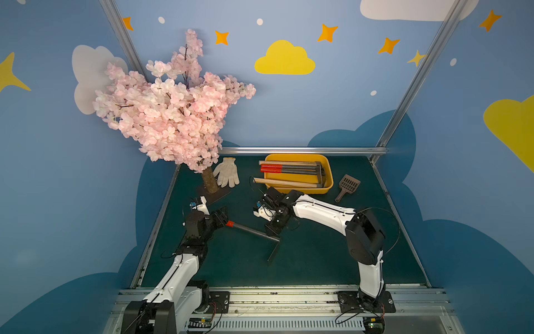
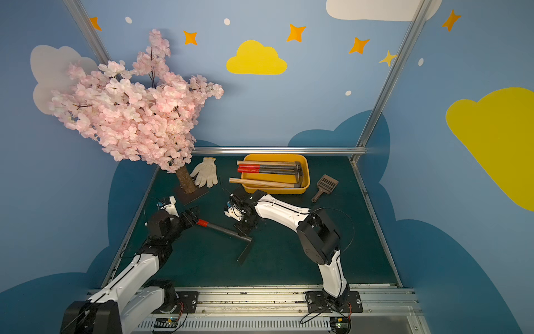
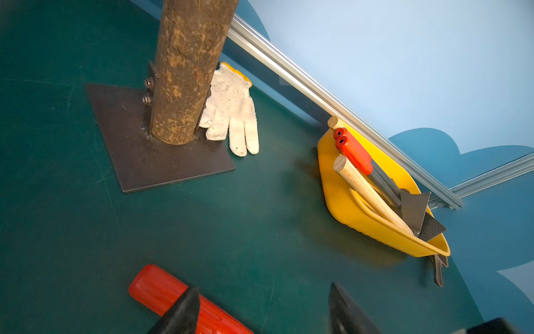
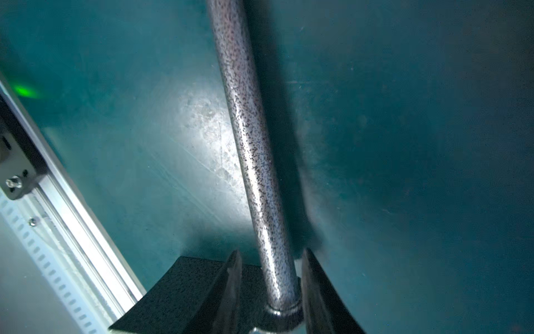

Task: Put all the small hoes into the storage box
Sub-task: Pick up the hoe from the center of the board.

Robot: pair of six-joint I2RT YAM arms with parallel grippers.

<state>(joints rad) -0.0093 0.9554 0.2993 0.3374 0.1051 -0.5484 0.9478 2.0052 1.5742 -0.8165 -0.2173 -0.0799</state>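
The left hand (image 1: pixel 223 217) sits low at the red grip end of the small hoe (image 1: pixel 251 230). Its fingers (image 3: pixel 182 309) are spread wide, one across the grip and the other clear of it, so nothing is clamped. The right hand (image 1: pixel 271 231) straddles the grey shaft just by the blade. In the right wrist view its fingers (image 4: pixel 232 286) stand apart, with a gap showing on one side of the shaft. The hoe lies on the green table (image 1: pixel 318 260), apart from the storage box (image 1: pixel 325 188) at the far edge, which holds other long-handled tools. A white glove (image 1: pixel 228 173) lies near the box.
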